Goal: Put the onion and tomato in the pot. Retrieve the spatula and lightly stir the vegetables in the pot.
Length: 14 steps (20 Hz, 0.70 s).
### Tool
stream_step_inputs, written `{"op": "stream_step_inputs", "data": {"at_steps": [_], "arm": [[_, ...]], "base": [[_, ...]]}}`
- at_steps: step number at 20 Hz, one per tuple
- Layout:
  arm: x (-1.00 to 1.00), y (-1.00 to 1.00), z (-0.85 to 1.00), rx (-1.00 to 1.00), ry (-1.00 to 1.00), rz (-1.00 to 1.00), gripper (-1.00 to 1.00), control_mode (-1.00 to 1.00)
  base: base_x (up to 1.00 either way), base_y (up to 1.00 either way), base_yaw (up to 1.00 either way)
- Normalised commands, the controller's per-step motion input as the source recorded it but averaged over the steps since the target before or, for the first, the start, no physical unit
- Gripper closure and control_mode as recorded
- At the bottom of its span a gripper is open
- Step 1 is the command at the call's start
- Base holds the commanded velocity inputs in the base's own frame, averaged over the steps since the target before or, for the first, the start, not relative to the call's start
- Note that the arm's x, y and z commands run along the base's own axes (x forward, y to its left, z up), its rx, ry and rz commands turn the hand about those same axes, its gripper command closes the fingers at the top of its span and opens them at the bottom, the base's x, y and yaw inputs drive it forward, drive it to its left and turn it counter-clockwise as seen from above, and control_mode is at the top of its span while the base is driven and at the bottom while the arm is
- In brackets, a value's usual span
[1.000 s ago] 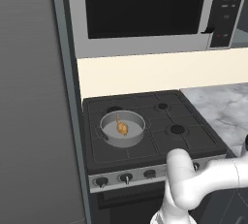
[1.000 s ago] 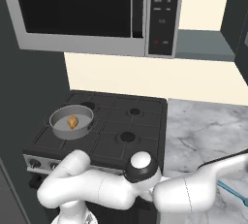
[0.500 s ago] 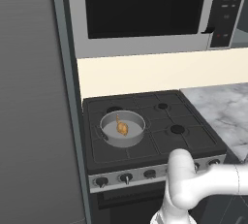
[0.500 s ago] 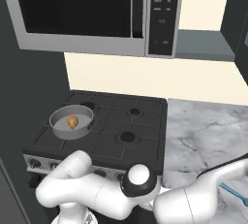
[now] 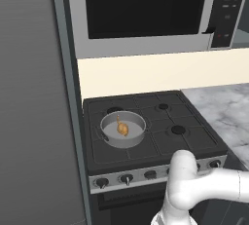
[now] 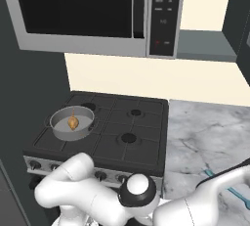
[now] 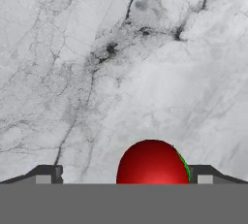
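A: Biggest first. Black gas stove (image 5: 160,131) under the steel microwave (image 6: 97,14), grey-veined marble counter (image 6: 205,132) just to its right.

B: And the round shallow grey metal pot (image 5: 122,129)?

A: On the front-left burner, w/ the small golden-brown papery onion (image 5: 123,128) already inside. So half the loading looks done.

B: The tomato?

A: Small glossy red tomato (image 7: 152,164) sits on the marble, low in the hand view, between the two dark finger tips but nearer the right one. Two-finger gripper (image 7: 128,174) is spread wide, nothing held.

B: So the step is the tomato pick. How to do it well?

A: I'd shift a bit so the ball sits centred between the tips, drop straight down, then close gently. It's round and slick, an off-centre pinch could squirt it away across the counter.

B: Spatula?

A: Slim teal-blue spatula (image 6: 234,191) lies on the counter in the right base view, partly behind the arm. Leave it for later.

B: Vs. a sec ago?

A: Arm has swung further right and lower; pot and onion unmoved.
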Motion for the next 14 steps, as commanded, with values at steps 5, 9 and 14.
{"op": "stream_step_inputs", "data": {"at_steps": [5,9,14], "arm": [[0.0,0.0,-0.17,0.01,0.06,0.0,-1.0,-1.0],[0.0,0.0,-0.07,0.0,0.06,0.0,1.0,-1.0],[0.0,0.0,-0.05,0.0,0.04,0.0,1.0,-1.0]], "base": [[0.0,0.0,0.0],[0.0,0.0,0.0],[0.0,0.0,0.0]]}}
